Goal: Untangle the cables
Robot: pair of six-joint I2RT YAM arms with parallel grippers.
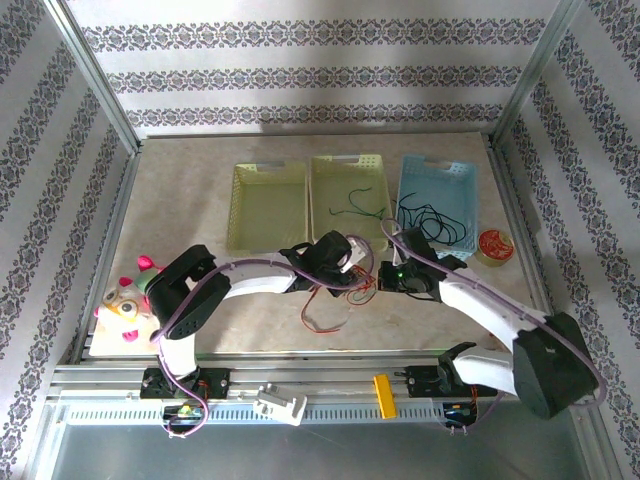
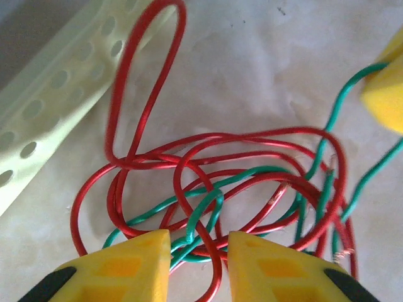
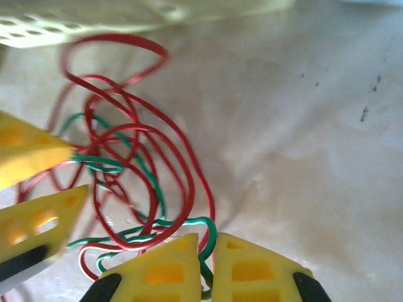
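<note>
My right gripper (image 3: 206,244) pinched the green cable (image 3: 213,233), and my left gripper (image 2: 198,242) sat parted, red cable (image 2: 264,132) loops just ahead.

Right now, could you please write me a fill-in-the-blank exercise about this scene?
The thin black wire lies in the ____ plastic basket.
The right gripper is shut on the thin green wire, tangled with a ____ wire.
That tangle rests on the beige table, near ____ baskets.
Missing words: blue, red, three.
</note>
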